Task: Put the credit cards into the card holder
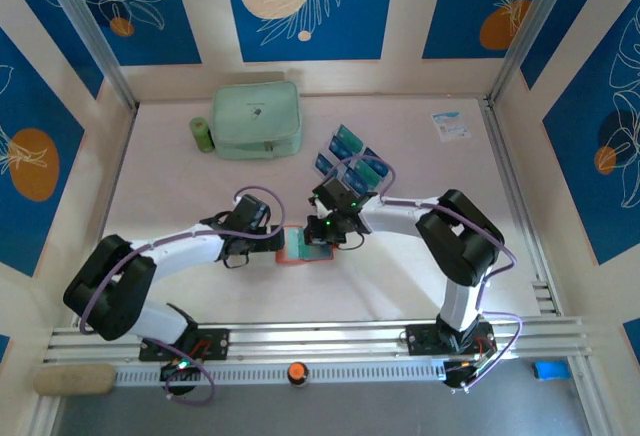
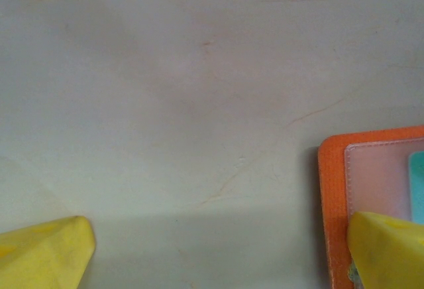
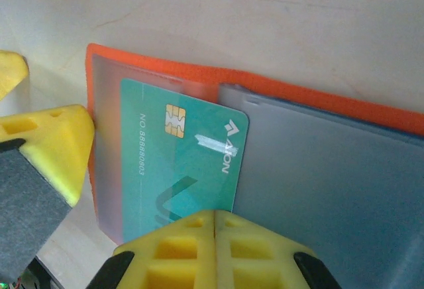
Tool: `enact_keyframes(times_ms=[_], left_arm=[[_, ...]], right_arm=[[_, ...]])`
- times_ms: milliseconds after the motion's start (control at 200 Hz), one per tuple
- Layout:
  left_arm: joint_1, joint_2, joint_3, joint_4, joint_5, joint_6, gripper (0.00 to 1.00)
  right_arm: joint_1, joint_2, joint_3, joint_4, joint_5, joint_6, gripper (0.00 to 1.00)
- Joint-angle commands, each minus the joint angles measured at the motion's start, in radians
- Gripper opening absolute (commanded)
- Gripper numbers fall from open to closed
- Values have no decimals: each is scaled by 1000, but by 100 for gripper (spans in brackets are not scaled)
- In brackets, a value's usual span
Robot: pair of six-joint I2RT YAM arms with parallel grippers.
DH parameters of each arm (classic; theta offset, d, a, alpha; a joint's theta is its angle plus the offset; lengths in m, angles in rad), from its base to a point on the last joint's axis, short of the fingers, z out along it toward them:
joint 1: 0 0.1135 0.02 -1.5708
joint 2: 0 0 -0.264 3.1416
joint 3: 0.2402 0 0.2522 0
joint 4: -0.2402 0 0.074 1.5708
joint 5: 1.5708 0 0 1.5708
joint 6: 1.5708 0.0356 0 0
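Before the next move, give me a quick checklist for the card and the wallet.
1. wallet lying open: ok.
2. right gripper shut, its tips at the near end of the card: ok.
3. card square to the left sleeve: not ok, it lies tilted, with a corner over the right sleeve.
4. card fully seated: cannot tell, the right gripper hides its near end.
5. left gripper open, one finger over the wallet's edge: ok; whether it presses down, cannot tell.
6. spare cards standing ready beyond the wallet: ok.
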Motion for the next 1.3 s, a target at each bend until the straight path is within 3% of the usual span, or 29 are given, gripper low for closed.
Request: enact_keyframes(times_ms=[0,345,755,1295], left_arm=[[6,27,-23,6,-21,13,100],[6,8,-12,-7,-18,10,100],[6,-112,-12,-98,-63,-55,100],[6,-71,-78,-63,-99,-85,100]], right_arm=[[20,32,34,-9,-24,9,0],[45,68,80,-27,-31,11,0],[15,-37,74,-79,17,-12,0],[22,28,133,-76,-10,-28,0]])
